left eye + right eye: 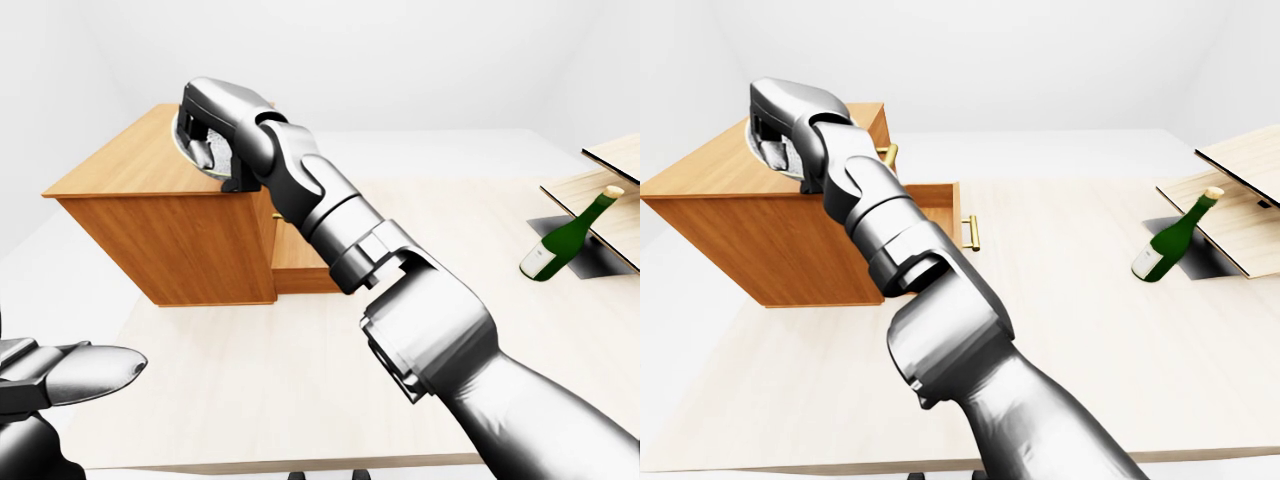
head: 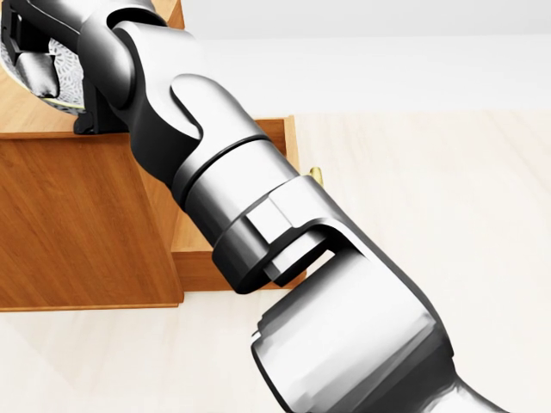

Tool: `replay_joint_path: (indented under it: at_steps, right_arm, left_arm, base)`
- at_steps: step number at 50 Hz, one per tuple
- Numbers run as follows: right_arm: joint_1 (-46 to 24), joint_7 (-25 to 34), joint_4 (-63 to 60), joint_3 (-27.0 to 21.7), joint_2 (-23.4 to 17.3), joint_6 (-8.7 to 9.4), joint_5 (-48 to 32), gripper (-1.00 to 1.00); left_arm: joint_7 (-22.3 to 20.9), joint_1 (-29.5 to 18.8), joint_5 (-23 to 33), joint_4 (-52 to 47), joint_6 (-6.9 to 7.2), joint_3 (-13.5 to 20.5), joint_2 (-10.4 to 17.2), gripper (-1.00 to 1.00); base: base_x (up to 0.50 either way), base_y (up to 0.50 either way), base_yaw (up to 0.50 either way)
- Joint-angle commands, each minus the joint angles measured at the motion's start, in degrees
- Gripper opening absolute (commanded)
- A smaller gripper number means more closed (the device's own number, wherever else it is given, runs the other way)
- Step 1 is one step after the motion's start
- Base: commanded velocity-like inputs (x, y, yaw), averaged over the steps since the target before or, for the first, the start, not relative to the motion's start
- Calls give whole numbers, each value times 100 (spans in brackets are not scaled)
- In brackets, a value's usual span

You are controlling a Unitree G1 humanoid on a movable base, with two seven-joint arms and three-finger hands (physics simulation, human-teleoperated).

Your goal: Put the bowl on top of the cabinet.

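The wooden cabinet [image 1: 125,160] stands on the table at the left of the left-eye view. My right arm stretches up over it, and my right hand [image 1: 215,162] sits on its top near the right edge. The hand's fingers [image 2: 39,70] curl over the rim of a pale speckled bowl [image 2: 67,73], shut on it. Most of the bowl is hidden under the hand; it lies at or just above the cabinet top, and I cannot tell if it touches. Part of my left arm [image 1: 95,368] is low at the bottom left.
The cabinet's drawer [image 1: 297,255] stands pulled out to the right, its brass handle [image 1: 973,232] showing. A green bottle [image 1: 566,238] leans against a slanted wooden shelf [image 1: 600,195] at the table's right. The light wooden table [image 1: 250,380] spreads below.
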Motion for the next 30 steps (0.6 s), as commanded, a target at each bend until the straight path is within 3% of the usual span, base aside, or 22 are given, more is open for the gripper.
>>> replay_joint_path:
  at_steps: [1,30]
  right_arm:
    - [-65,-98,-33,-46,38,0,-68,-100]
    - [-233,-321,397,-70,107,0,-91,-100]
  left_arm:
    - [30,-3,-53,2,0,26,29,100]
    - [136,-24,-344,-5,0,214,127,100]
  base:
    - [0,0,0]
    - [0,0,0]
